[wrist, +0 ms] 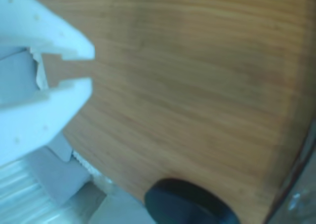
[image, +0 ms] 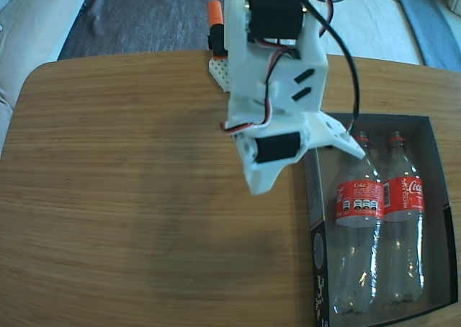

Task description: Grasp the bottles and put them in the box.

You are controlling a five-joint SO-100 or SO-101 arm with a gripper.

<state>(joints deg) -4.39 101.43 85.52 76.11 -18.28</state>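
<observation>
Two bottles (image: 378,219) lay side by side in box (image: 313,219) lower right, claw (wrist: 88,66) nearly shut, empty, above table (image: 144,197).

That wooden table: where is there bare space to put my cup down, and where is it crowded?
The table is bare across its whole left and middle in the fixed view, from the curved left edge to the white arm. The right side is crowded: the box holds both bottles side by side, and the gripper hangs over its top corner.
</observation>
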